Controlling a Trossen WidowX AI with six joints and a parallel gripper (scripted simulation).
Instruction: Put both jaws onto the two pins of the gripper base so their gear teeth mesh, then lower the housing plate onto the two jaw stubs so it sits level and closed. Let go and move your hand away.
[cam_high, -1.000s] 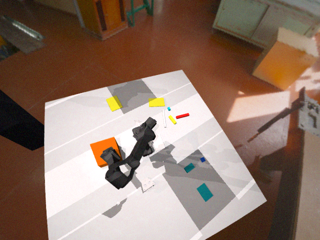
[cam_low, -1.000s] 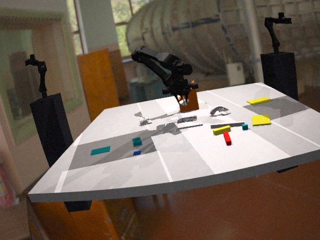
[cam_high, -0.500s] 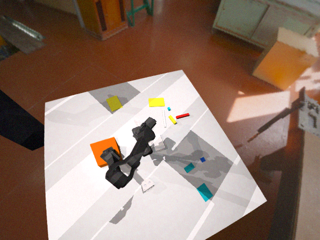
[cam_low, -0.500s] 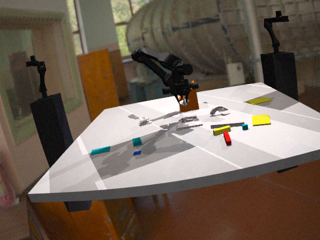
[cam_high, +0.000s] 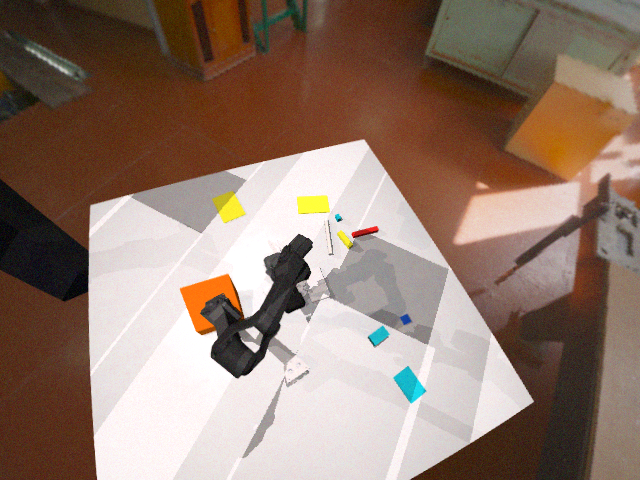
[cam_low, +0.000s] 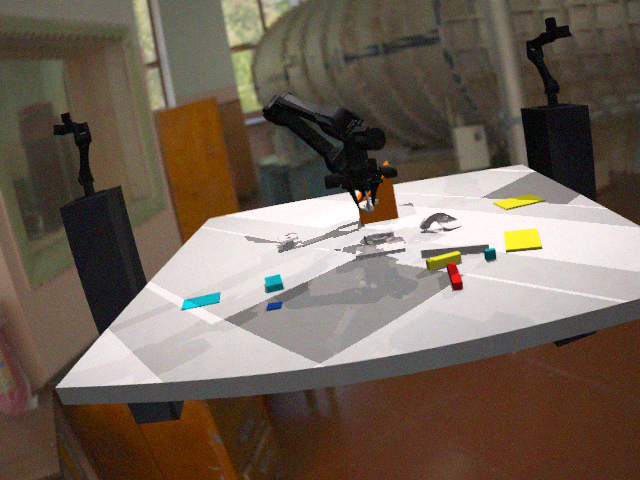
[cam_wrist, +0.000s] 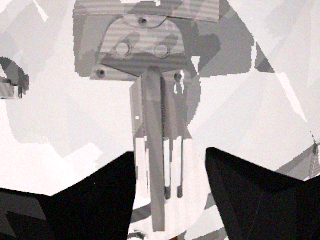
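Observation:
My gripper (cam_low: 366, 198) (cam_wrist: 171, 158) is shut on a whitish jaw (cam_wrist: 156, 150) (cam_low: 367, 205), which points away from the hand and is held above the table. The gripper base (cam_wrist: 142, 37) (cam_low: 379, 239) (cam_high: 313, 292) lies beyond the hand. Two round pins show on it in the wrist view, and the held jaw's far end overlaps its near edge there. Contact cannot be told. The other jaw (cam_low: 438, 217) lies on the table to the right of the base in the exterior view. The housing plate (cam_high: 296, 370) (cam_low: 288, 241) lies apart on the other side, with two round features.
An orange block (cam_high: 223, 285) (cam_low: 384, 206) stands close behind the hand. A grey bar (cam_low: 454, 251), a yellow bar (cam_low: 443, 260) and a red bar (cam_low: 454, 276) lie near the base. Teal and blue pieces and two yellow sheets also lie on the table.

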